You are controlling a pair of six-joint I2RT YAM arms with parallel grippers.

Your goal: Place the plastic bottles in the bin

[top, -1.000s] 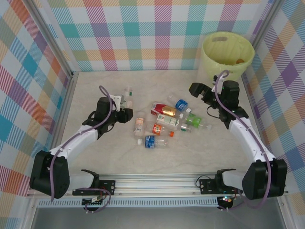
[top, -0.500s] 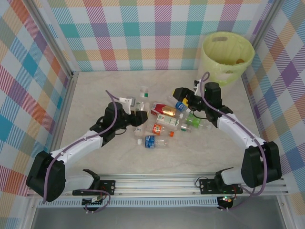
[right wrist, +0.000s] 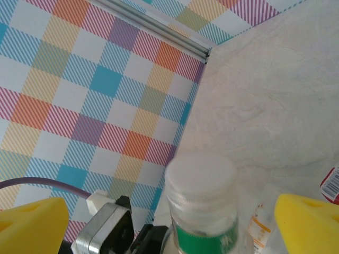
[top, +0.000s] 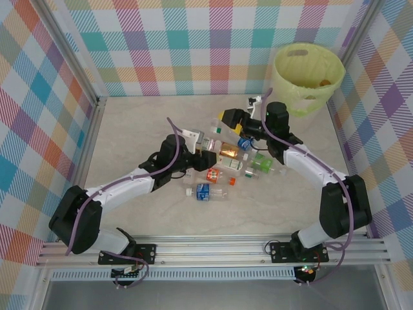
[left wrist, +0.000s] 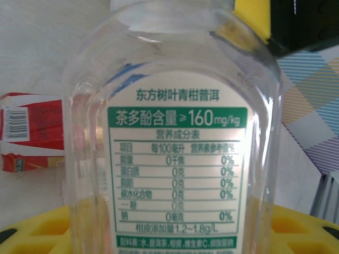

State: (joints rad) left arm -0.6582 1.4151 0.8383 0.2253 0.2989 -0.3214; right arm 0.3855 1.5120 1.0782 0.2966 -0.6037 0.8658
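My left gripper [top: 205, 143] [left wrist: 169, 238] is shut on a clear plastic bottle [top: 214, 134] [left wrist: 175, 132] with a white and green label, held above the middle of the table. Its white cap [right wrist: 200, 177] points at my right gripper [top: 227, 123] [right wrist: 172, 219]. That gripper is open, with a yellow finger [right wrist: 32, 222] on each side of the bottle's neck, apart from it. Several more plastic bottles [top: 227, 163] lie in a loose pile just below and to the right. The bin [top: 308, 68], lined with a pale yellow-green bag, stands at the back right corner.
A blue-labelled bottle [top: 208, 192] lies nearest the front and an orange-labelled one [top: 216, 174] just behind it. A red pack [left wrist: 26, 129] sits under the held bottle. Checked walls and a metal frame [top: 97, 123] close in the table.
My left arm carried the bottle right, to the table's middle. My right arm swung left from beside the bin, bringing its open jaws round the bottle's cap.
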